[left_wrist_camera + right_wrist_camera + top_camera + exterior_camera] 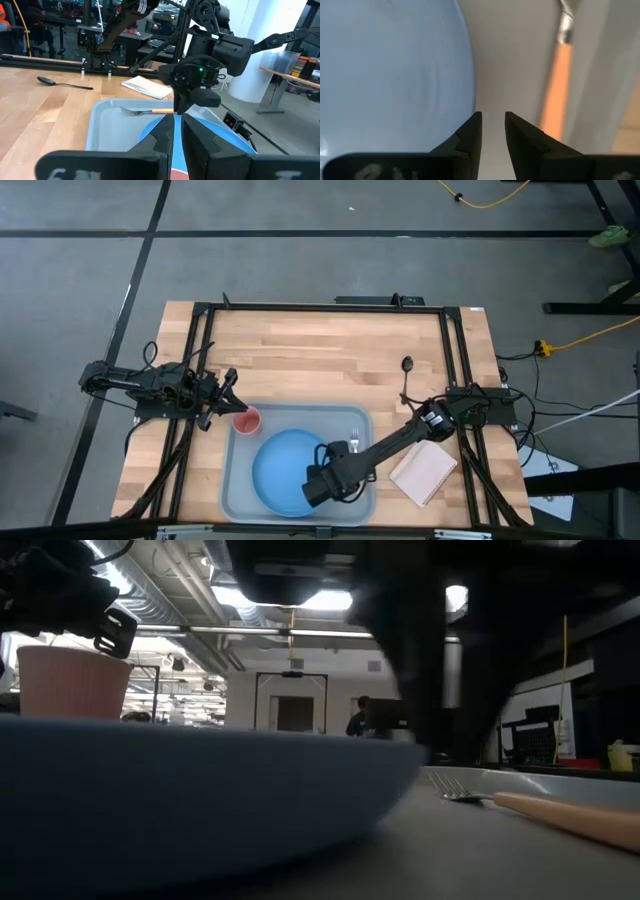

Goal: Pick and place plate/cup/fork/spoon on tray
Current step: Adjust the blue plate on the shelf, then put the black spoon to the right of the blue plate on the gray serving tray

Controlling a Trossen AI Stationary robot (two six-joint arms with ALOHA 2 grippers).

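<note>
The pale tray (365, 422) lies at the table's near middle. On it are the light-blue plate (280, 470), the orange-handled fork (353, 446) to the plate's right, and the upright pink cup (248, 420) in the far-left corner. The dark spoon (405, 370) lies on the table beyond the tray. My left gripper (234, 408) is level and shut, just above the cup's far-left side (70, 680); a touch does not show. My right gripper (322, 483) hangs over the tray floor between plate (395, 65) and fork (555, 85), its fingers a narrow gap apart and empty.
A beige notebook (423, 470) lies on the table right of the tray, under my right arm. Black frame rails (200, 360) run along the table's left, right and far sides. Bare wood lies beyond the tray.
</note>
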